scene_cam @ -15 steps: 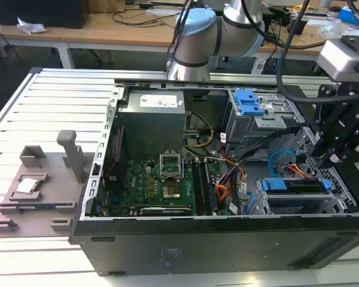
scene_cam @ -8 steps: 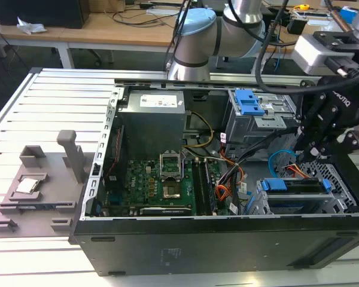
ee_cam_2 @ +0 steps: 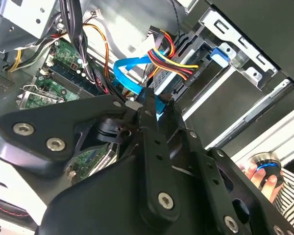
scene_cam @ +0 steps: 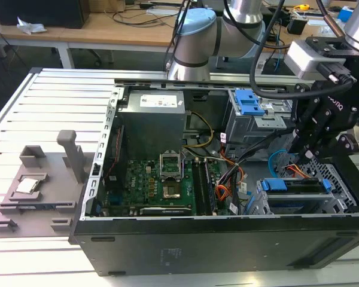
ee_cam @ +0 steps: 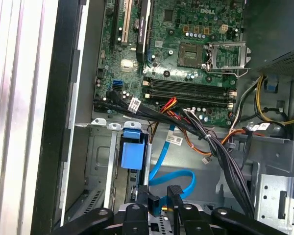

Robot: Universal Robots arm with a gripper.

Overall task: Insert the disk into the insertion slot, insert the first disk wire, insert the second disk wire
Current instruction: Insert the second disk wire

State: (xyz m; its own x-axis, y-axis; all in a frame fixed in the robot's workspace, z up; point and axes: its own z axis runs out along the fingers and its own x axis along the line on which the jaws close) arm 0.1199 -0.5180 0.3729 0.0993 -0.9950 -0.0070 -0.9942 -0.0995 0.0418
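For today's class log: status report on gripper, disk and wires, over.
Gripper part open around blue wire end, at the disk's rear. Disk seated in slot. Multicoloured wire already plugged in; cable bundle alongside.

One disk (scene_cam: 290, 186), one computer case (scene_cam: 215, 239), two drive cages (scene_cam: 254, 113).

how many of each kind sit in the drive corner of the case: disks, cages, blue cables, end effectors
disk: 1
cages: 2, the slot and the tall cage
blue cable: 1
end effector: 1
total: 5
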